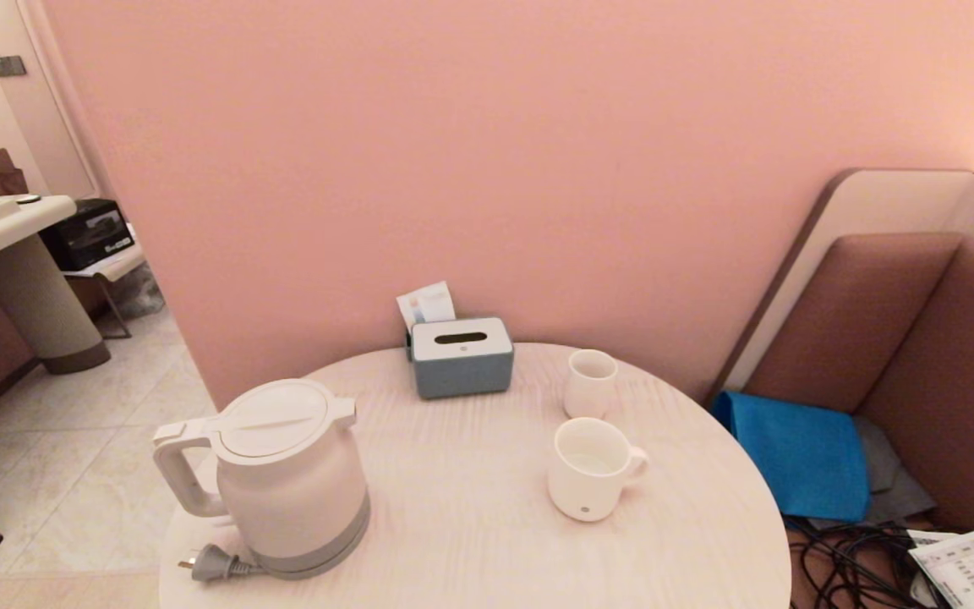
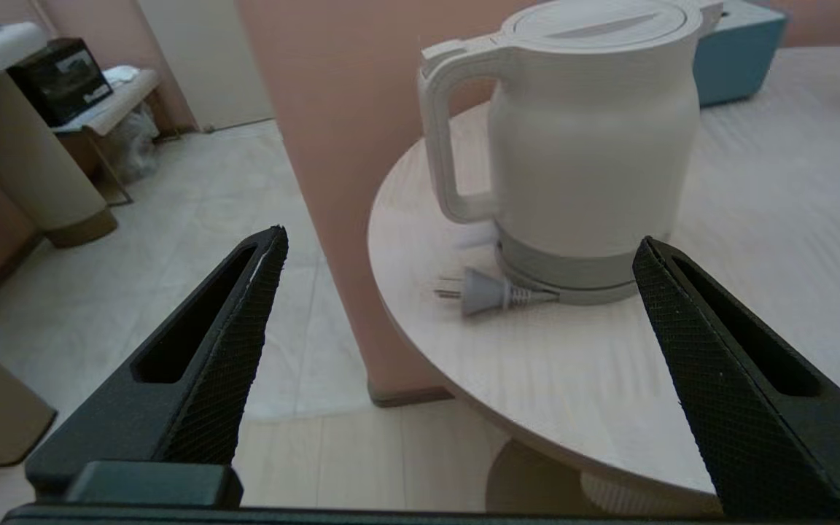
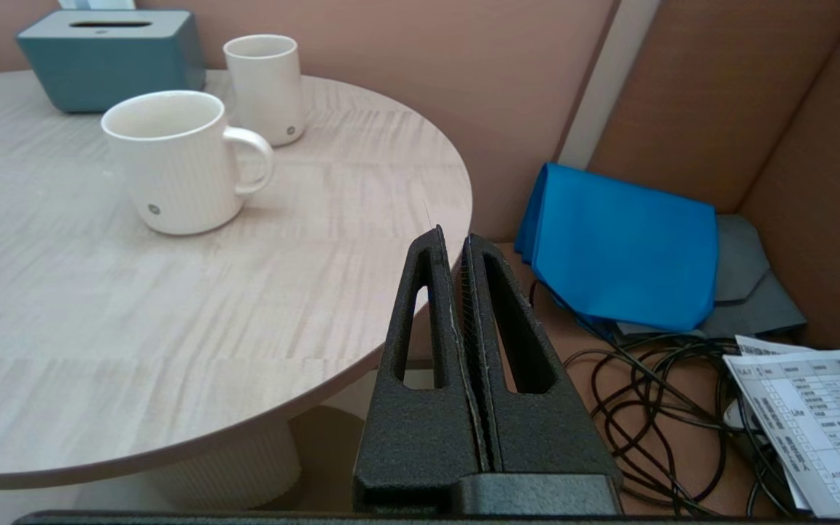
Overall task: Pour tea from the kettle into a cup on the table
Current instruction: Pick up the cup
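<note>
Three white vessels stand on the table (image 1: 470, 499): the kettle (image 1: 284, 478) upright on its grey base at the left edge, plug (image 1: 212, 564) beside it, and the cup (image 1: 590, 467) to the right, its handle turned away from the kettle, with a second cup just behind it. Left gripper (image 2: 460, 248) hovers off the table edge facing the kettle's handle, fingers spread wide, touching nothing. Right gripper (image 3: 453, 237) sits off the right edge, fingers pressed together, empty.

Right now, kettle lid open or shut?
Shut. The kettle stands upright on its grey base on the table, its flat lid seated flush in both head and left wrist views. The plug lies loose.
</note>
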`<state>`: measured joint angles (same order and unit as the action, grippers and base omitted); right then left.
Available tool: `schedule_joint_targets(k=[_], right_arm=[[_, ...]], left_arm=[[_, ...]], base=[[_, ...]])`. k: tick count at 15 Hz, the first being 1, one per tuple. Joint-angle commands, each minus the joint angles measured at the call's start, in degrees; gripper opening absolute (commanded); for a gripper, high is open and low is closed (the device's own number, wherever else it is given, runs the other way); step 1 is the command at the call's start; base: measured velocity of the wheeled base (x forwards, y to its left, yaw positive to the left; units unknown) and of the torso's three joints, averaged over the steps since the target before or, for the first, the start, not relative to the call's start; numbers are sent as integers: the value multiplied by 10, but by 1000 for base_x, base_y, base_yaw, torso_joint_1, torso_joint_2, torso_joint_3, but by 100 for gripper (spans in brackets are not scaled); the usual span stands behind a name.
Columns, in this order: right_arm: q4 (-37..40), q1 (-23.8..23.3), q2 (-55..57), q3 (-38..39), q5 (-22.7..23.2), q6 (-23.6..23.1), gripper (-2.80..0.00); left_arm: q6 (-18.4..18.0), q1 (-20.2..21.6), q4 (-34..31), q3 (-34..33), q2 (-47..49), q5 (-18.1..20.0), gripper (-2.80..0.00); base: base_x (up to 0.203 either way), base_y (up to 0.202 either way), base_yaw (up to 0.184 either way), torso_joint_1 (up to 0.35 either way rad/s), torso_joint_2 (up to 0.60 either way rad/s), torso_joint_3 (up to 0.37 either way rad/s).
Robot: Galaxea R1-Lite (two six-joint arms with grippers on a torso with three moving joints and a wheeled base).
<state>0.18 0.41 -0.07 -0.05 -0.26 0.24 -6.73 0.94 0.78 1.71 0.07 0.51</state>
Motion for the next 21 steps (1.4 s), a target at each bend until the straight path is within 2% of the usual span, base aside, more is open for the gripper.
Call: schedule_joint_targets(k=[1,6,10,11,12,21], right_arm=[[0,0,1,0,0,0,-280],[0,0,1,0,0,0,-280],[0,0,1,0,0,0,-280],[0,0,1,0,0,0,-280],[0,0,1,0,0,0,-280],[0,0,1,0,0,0,-280]], left_arm=[[4,0,0,-14,-1,1,0],[42,0,2,-17,-1,-2,0],[48,-1,3,-17,-1,-2,0],[53,0,3,-17,-1,-2,-198],[60,0,3,-17,-1,-3,-280],[63,0,4,-17,-1,-3,-280]], base=[[0,0,0,0,0,0],[0,0,0,0,0,0],[0,0,0,0,0,0],[0,0,0,0,0,0],[0,0,0,0,0,0],[0,0,0,0,0,0]])
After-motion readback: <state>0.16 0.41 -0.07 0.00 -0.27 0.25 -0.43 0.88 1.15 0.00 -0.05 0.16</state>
